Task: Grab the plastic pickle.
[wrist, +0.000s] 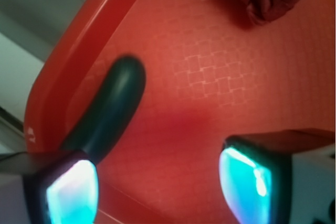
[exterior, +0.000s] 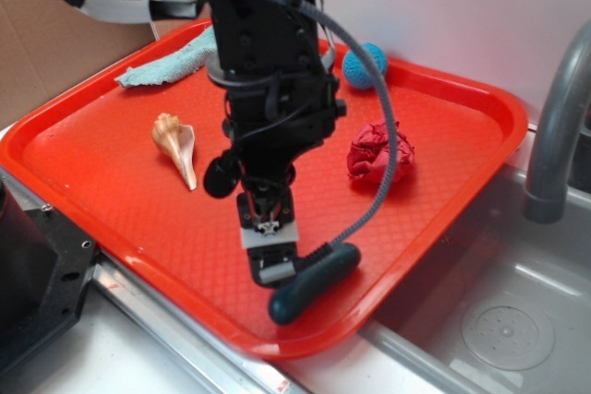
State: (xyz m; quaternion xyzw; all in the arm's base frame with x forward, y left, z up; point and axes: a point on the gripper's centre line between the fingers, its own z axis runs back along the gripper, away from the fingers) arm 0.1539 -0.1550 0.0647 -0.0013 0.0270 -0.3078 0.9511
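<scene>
Wrist view is showing my gripper spread wide, both pads glowing teal, and nothing sitting between them yet. The pickle is lying off to one side, its near end tucked against or under one pad rather than in the gap, so I'm lining up badly. I'm judging that closing now is risking only a clip on its rounded end; smooth plastic like that is likely squirting out and rolling. It's also resting close to the tray rim, so a nudge could be jamming it against the lip.

Exterior view is showing me low over the tray's near corner, pickle just beside my fingers. Farther out, a shell, a crumpled red cloth, a blue ball and a pale towel are sitting well apart. A steel sink and faucet are flanking the tray.
</scene>
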